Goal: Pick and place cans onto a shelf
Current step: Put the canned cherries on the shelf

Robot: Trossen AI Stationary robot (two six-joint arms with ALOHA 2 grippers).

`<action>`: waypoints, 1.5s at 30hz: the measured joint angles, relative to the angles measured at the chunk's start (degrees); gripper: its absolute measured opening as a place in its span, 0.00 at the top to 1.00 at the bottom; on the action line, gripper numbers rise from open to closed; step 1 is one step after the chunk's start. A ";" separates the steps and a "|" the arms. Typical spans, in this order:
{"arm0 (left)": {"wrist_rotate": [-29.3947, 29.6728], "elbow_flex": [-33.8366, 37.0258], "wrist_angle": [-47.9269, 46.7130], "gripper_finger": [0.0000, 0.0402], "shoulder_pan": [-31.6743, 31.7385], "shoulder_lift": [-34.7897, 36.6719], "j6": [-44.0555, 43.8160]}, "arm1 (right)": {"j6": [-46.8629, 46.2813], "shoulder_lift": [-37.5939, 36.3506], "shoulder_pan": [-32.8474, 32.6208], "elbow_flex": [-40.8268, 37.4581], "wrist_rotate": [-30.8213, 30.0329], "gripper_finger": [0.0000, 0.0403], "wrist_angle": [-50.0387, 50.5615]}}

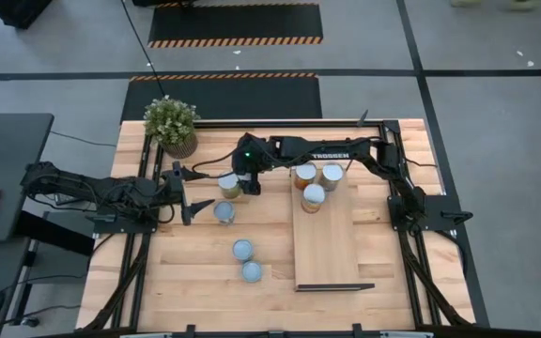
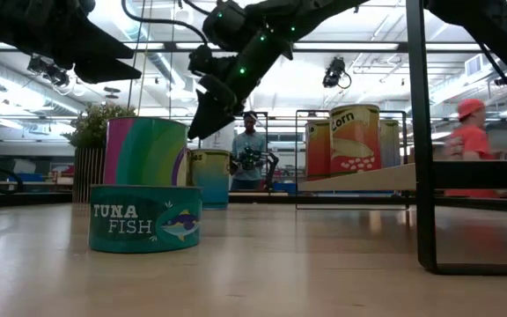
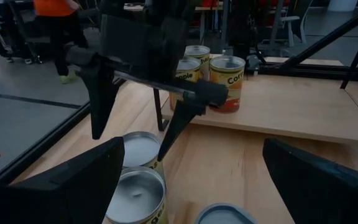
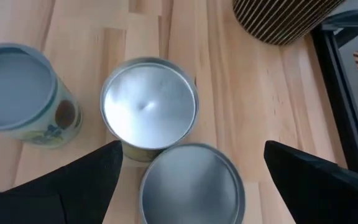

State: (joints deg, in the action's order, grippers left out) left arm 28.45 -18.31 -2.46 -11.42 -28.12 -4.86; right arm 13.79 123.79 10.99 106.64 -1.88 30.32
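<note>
Wooden worktop (image 1: 195, 282): three cans (image 1: 314, 184) on shelf (image 1: 327, 246), five off it at 9 o'clock. Right pincer (image 1: 239, 186) spread above one can (image 1: 228, 185); left pincer (image 1: 191, 193) spread, just beside.

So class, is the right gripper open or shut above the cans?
Open. The right gripper hangs above a can, its fingers spread wide, holding nothing.

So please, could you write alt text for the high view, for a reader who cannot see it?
Seen from above, the right end effector, fingers open, hovers over a can near the table's middle. Three cans already stand on the shelf, and four more cans sit on the table. The left end effector waits open nearby, beside a potted plant.
</note>
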 joint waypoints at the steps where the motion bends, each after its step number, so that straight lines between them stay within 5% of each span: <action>1: 0.02 0.00 0.03 0.03 0.00 0.02 0.00 | -0.14 0.00 0.07 0.01 0.01 0.01 0.01; 23: 0.00 0.00 0.59 0.03 0.00 0.02 -0.09 | -0.75 0.00 0.15 -8.75 -0.02 0.01 -5.44; 32: 0.00 0.00 0.59 0.03 -0.01 0.02 -0.04 | -3.70 0.00 -0.67 -9.36 -2.41 0.18 -5.68; 45: 0.00 0.00 0.57 0.03 0.00 0.02 -0.02 | -14.11 -9.50 -6.99 -9.36 -1.69 0.18 5.33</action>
State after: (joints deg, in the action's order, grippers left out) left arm 28.45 -18.31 -1.89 -11.42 -28.10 -4.89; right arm -0.32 114.28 3.99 97.27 -3.57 35.64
